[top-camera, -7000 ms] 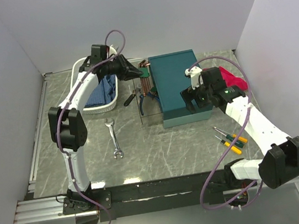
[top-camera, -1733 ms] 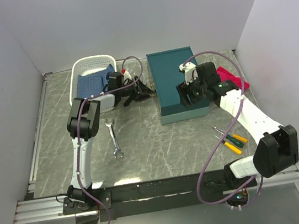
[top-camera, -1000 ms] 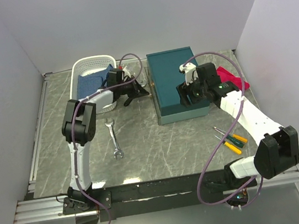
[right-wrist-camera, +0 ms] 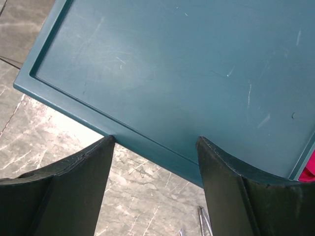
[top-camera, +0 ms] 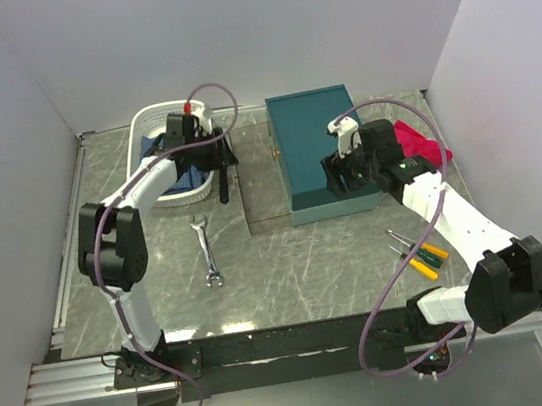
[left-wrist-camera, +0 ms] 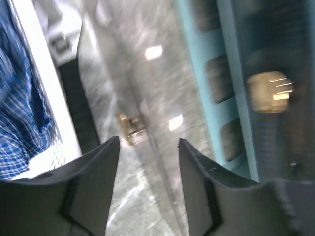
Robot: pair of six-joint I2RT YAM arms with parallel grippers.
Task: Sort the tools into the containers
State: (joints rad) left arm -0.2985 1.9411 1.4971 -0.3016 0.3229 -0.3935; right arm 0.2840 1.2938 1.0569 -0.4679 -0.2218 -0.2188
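One teal box (top-camera: 319,146), one spanner (top-camera: 209,254), one basket (top-camera: 159,109).

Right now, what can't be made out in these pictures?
Top and right wrist views: the inside of the teal box, hidden under its lid.
Left wrist view: the small brass thing, too blurred by motion to identify.
Top view: part of the basket, covered by the left arm.
Right wrist view: the thin metal tip, cut off by the bottom edge.
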